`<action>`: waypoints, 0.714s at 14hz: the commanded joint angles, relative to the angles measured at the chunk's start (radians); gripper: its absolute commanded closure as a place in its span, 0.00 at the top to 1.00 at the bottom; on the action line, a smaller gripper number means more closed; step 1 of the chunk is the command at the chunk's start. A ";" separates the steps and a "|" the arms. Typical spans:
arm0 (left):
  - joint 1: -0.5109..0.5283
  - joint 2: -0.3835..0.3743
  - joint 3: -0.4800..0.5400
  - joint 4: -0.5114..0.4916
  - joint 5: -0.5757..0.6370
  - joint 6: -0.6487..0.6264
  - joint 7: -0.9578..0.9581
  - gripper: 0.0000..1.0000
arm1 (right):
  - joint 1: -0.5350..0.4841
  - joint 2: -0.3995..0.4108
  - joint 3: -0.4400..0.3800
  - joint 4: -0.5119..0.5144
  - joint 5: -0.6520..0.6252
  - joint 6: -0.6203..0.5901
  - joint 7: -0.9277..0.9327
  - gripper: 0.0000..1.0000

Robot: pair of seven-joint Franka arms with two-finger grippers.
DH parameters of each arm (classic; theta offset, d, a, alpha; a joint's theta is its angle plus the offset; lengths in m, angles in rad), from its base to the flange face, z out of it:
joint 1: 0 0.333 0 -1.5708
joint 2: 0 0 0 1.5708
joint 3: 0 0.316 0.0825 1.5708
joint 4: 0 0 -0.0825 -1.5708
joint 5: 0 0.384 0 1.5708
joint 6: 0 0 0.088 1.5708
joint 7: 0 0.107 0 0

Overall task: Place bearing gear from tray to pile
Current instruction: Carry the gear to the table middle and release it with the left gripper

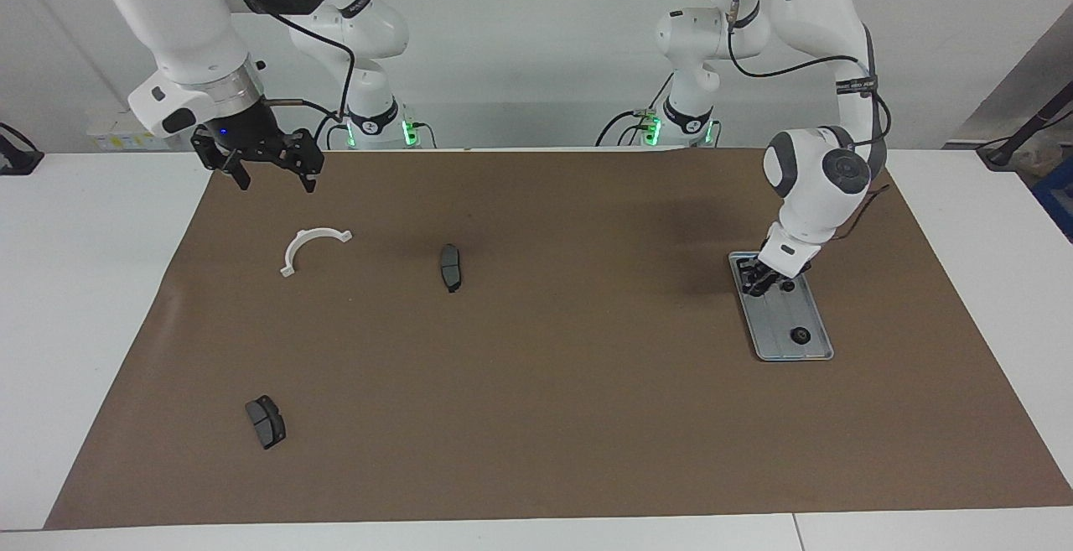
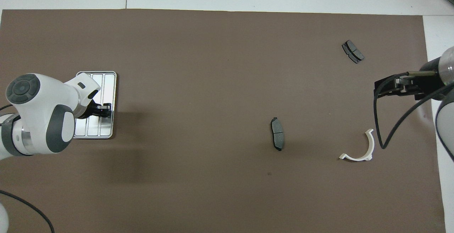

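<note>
The silver grooved tray [image 1: 784,316] lies on the brown mat toward the left arm's end; it also shows in the overhead view [image 2: 107,84]. Two small black bearing gears lie in it: one [image 1: 800,335] at the end farther from the robots, one [image 1: 788,286] right beside my left gripper [image 1: 757,279]. My left gripper is lowered into the tray's nearer end [image 2: 105,109]; the arm hides the gears from above. My right gripper [image 1: 274,175] hangs open and empty over the mat's corner near the white bracket, also seen from above [image 2: 382,87]. No pile of gears is in view.
A white curved bracket [image 1: 312,247] lies on the mat under the right gripper's side. One dark grey brake pad [image 1: 451,267] lies near the mat's middle, another [image 1: 266,421] farther from the robots toward the right arm's end.
</note>
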 commanded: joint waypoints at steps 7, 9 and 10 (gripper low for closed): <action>-0.222 0.057 -0.004 0.148 -0.084 0.014 -0.404 0.06 | 0.015 0.007 0.011 0.003 0.002 0.030 -0.004 1.00; -0.314 0.057 -0.002 0.148 -0.084 0.019 -0.506 0.06 | 0.015 0.007 0.011 0.000 0.002 0.030 -0.004 1.00; -0.365 0.057 -0.002 0.148 -0.082 0.020 -0.561 0.06 | 0.013 0.007 0.011 0.000 0.002 0.028 -0.004 1.00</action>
